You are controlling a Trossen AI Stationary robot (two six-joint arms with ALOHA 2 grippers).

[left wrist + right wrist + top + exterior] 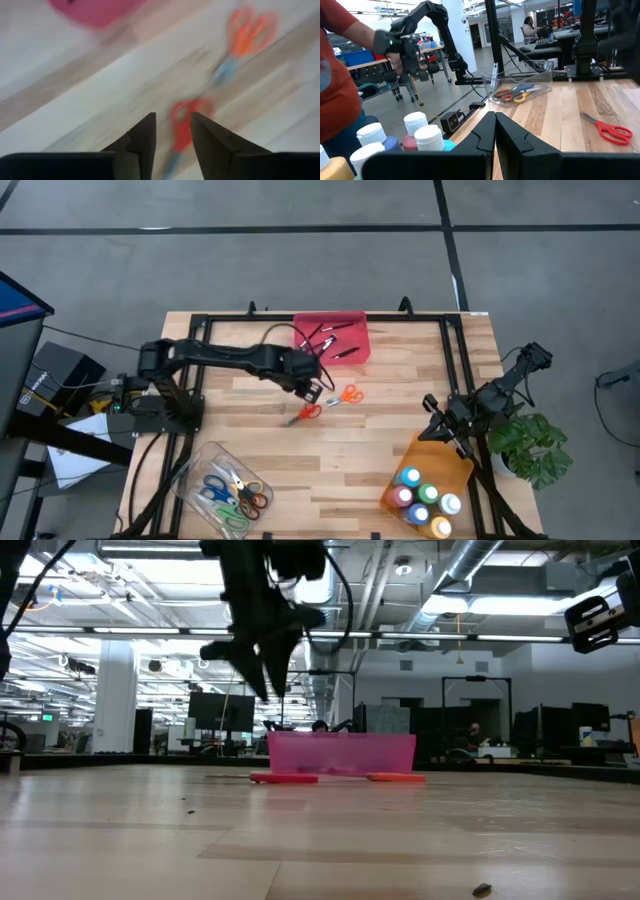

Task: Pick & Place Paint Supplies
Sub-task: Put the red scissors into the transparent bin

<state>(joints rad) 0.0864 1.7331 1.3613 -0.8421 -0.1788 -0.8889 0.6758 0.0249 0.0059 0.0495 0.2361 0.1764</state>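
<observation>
Two pairs of scissors lie loose on the wooden table near its middle: a red-handled pair and, just beside it toward the right arm's side, an orange-handled pair. The step in hand appears to be the pick of the red-handled pair. The left gripper hangs above the table over these scissors, arm stretched out from its base at the table's left edge, short of the red tray that holds the thin dark brushes. Its fingers stand narrowly apart, empty, with the red handles showing in the gap in the left wrist view. The next move calls for a straight descent and a closure across the handles or blades. The clear tray already holds several scissors. The right gripper waits above the orange tray of paint bottles, fingers nearly touching, holding nothing.
</observation>
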